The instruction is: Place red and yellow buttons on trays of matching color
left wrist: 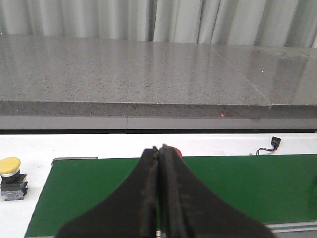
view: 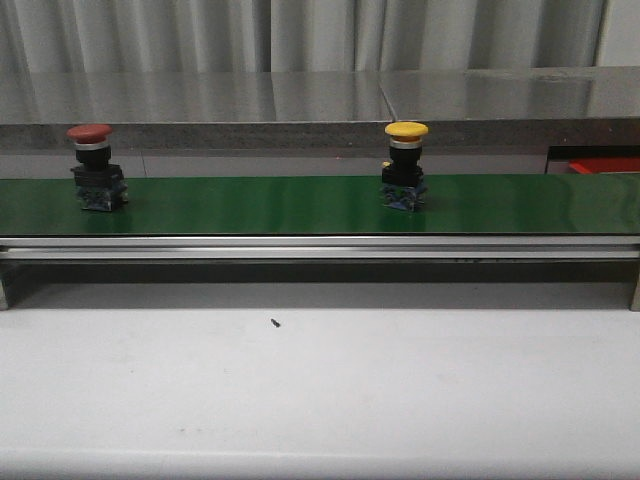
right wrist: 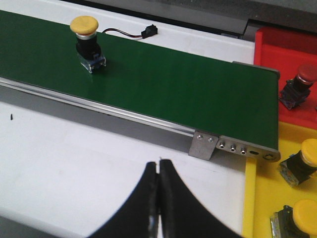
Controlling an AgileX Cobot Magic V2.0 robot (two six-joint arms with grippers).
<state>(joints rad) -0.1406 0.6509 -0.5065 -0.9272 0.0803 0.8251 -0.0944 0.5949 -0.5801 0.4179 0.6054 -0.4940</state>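
Clearly nearer the right pincer (right wrist: 158,198): yellow button (right wrist: 85,35) upright on the green belt (right wrist: 163,89).
To the right of the pressed-shut, empty right pincer in the right wrist frame, trays at right edge: red tray (right wrist: 277,49), yellow tray (right wrist: 265,198). Red button (view: 92,160) in left wrist frame, peeking just behind the shut, empty left pincer (left wrist: 159,198).

A red-capped button (view: 96,165) and a yellow-capped button (view: 405,163) stand upright, well apart, on the long glossy green belt (view: 270,205) above the white desk (view: 320,390).
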